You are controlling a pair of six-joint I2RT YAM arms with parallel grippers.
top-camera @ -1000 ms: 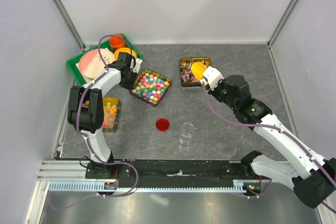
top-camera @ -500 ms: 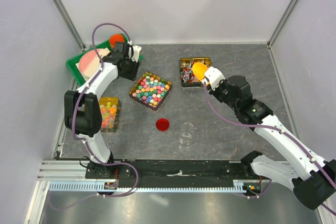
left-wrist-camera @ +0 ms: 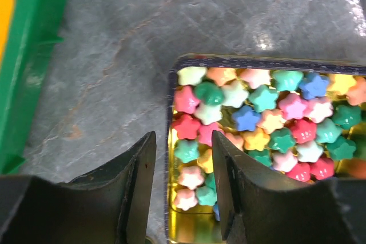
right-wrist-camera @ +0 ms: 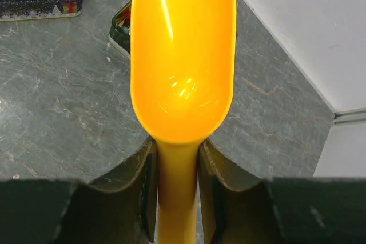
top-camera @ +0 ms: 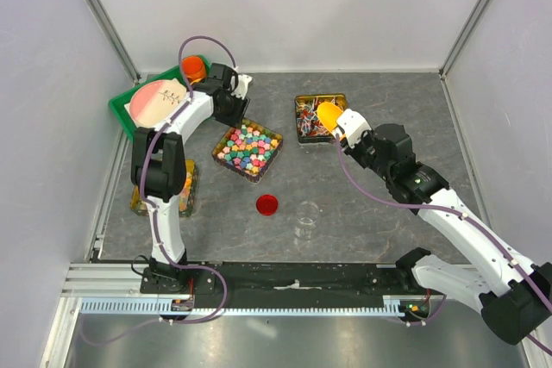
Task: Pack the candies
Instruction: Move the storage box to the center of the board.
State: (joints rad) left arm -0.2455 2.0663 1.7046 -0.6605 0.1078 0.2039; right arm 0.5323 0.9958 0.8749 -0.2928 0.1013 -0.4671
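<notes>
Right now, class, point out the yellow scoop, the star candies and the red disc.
yellow scoop (right-wrist-camera: 183, 55): right wrist view, middle of its bowl
star candies (left-wrist-camera: 247, 117): left wrist view, one of the blue stars
red disc (top-camera: 267, 204): top external view, centre

The top camera looks steeply down from behind the arm bases (top-camera: 164, 277), taking in the whole tabletop (top-camera: 216, 221). The left wrist camera hangs close above the tin (left-wrist-camera: 257, 61) of candies (left-wrist-camera: 269, 112), which sits centre left in the top view. The right wrist camera, looking along its scoop (right-wrist-camera: 183, 55), catches that tin at upper left.

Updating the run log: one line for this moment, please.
left tool: open, empty, over tin corner | right tool: shut on yellow scoop | scoop: empty | candies: in tin
</notes>
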